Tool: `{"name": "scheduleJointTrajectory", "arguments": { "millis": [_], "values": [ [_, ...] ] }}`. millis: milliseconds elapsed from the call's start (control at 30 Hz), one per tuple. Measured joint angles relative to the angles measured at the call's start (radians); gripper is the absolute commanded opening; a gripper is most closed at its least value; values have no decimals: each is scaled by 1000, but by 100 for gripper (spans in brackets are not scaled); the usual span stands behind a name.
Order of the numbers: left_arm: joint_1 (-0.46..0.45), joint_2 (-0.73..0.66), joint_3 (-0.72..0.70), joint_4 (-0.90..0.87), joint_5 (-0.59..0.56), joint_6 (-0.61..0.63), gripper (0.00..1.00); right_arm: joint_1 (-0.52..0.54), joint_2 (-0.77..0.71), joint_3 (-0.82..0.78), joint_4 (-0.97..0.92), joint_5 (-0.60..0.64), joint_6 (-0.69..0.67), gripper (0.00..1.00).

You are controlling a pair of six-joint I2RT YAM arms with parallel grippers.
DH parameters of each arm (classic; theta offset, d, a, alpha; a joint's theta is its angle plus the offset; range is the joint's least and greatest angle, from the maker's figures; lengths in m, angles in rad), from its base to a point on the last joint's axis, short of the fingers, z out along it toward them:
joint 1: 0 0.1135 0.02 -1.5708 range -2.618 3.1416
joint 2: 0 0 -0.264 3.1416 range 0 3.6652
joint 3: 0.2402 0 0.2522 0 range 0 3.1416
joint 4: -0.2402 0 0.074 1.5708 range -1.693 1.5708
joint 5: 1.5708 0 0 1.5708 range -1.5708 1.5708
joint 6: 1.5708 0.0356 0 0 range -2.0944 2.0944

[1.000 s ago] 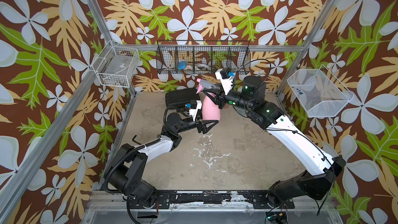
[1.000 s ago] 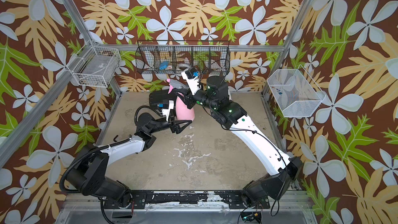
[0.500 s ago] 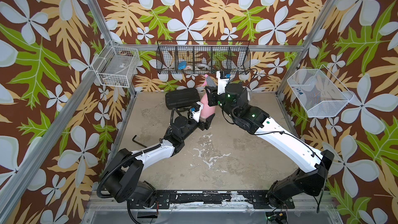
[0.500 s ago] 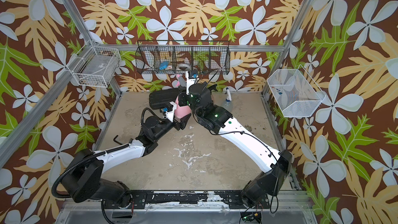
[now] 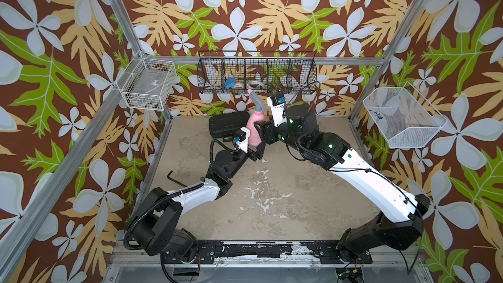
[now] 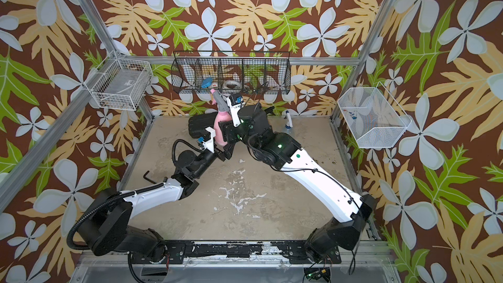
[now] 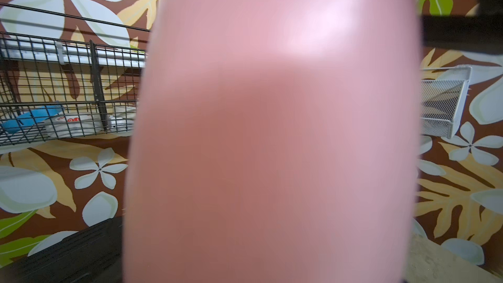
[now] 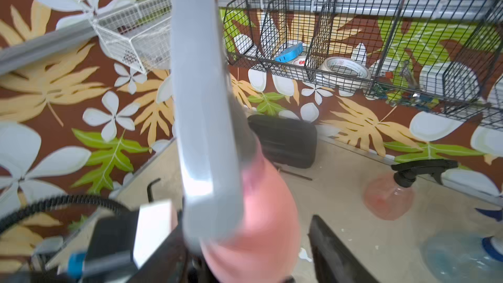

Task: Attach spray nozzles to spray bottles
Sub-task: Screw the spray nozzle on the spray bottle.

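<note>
A pink cone-shaped spray bottle is held up in the air at the back middle, with a grey-and-pink nozzle on its neck. My left gripper is shut on its lower body, and the bottle fills the left wrist view. My right gripper is open around the bottle's body, with a gap on one side. An orange-red bottle wears a black nozzle. A clear bluish bottle stands behind my right arm.
A flat black ribbed case lies just left of the pink bottle. A black hex key lies near the left edge. A black wire basket hangs on the back wall, and white wire baskets hang at both sides.
My right gripper has opened and come down from the nozzle to the bottle's body. The left gripper keeps its hold on the pink bottle and has shifted a little.
</note>
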State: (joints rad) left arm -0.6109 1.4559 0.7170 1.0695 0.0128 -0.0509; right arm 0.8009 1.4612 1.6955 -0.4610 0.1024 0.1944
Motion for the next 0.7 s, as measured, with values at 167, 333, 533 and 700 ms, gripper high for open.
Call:
{"name": "scheduleJointTrajectory", "arguments": {
  "millis": [167, 333, 533, 700],
  "values": [
    [6, 16, 0, 11, 52, -19, 47, -143, -129, -138, 76, -220, -41, 72],
    [6, 32, 3, 11, 89, -32, 47, -172, -100, -87, 134, -385, -41, 66],
    [6, 52, 3, 7, 123, -48, 46, -150, -18, 2, 152, -469, -18, 52],
    [6, 71, 6, 3, 131, -60, 46, -64, 63, 104, 124, -496, -19, 42]
  ]
}}
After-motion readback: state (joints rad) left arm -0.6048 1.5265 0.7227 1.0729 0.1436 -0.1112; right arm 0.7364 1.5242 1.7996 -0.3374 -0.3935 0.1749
